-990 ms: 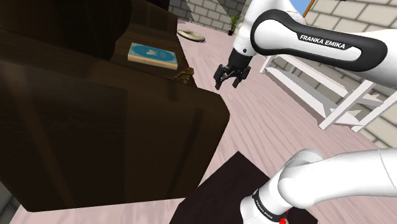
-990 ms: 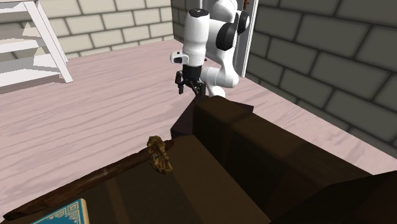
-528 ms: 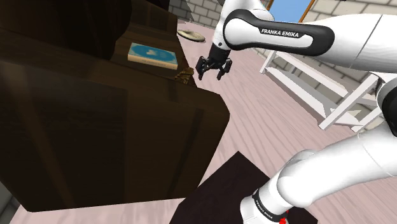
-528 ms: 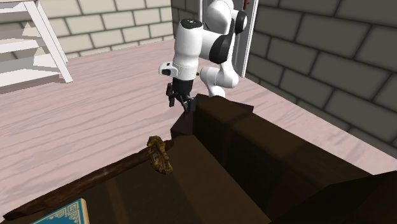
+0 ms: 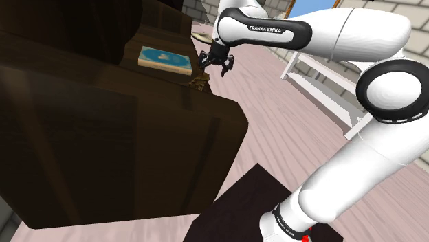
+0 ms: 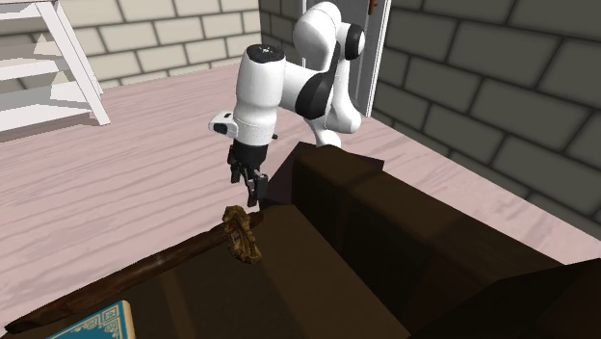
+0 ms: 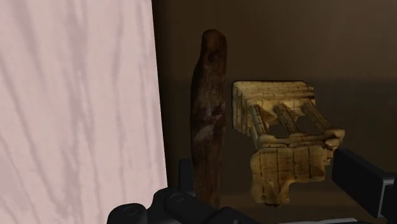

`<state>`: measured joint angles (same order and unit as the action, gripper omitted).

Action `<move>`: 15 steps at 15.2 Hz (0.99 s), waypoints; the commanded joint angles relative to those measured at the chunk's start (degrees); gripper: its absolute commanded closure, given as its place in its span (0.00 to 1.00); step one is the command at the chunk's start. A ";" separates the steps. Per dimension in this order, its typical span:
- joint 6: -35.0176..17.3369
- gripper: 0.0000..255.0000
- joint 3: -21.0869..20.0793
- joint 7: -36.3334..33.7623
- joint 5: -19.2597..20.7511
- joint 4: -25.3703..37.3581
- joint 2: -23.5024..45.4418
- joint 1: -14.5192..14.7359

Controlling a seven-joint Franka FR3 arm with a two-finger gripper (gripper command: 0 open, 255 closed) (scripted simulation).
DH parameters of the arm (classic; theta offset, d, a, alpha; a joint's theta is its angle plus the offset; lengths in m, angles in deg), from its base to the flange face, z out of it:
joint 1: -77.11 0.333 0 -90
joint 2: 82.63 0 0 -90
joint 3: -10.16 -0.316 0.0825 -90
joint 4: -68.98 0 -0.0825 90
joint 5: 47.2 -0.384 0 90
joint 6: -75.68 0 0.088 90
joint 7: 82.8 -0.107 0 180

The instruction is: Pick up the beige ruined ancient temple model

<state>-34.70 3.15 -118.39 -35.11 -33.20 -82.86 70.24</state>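
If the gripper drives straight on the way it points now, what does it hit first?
Most likely the beige temple model. In the wrist view it lies ahead of the gripper, between the open fingers, on the dark brown furniture top. The rough brown ridge beside it looks just off that line, but depth is unclear.

A house room: pale plank floor [image 6: 144,183], grey brick walls [image 6: 462,87], dark brown furniture [image 5: 103,137].
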 commanded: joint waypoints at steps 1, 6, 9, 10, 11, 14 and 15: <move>0.19 0.00 0.11 -2.19 1.31 4.83 4.25 -0.12; -0.58 0.00 0.49 -4.63 2.76 9.31 9.12 -0.04; -2.80 0.00 0.55 -5.14 2.97 7.09 9.17 -0.10; -3.53 0.00 0.57 -5.32 3.05 6.38 9.21 -0.11; -4.67 0.00 0.60 -5.60 3.19 5.31 9.30 -0.14; -4.66 1.00 0.57 -5.65 3.19 5.25 9.24 -0.11; -4.68 1.00 0.57 -5.67 3.19 5.17 9.19 -0.10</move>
<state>-39.32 3.72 -124.03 -31.93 -27.94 -73.66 70.14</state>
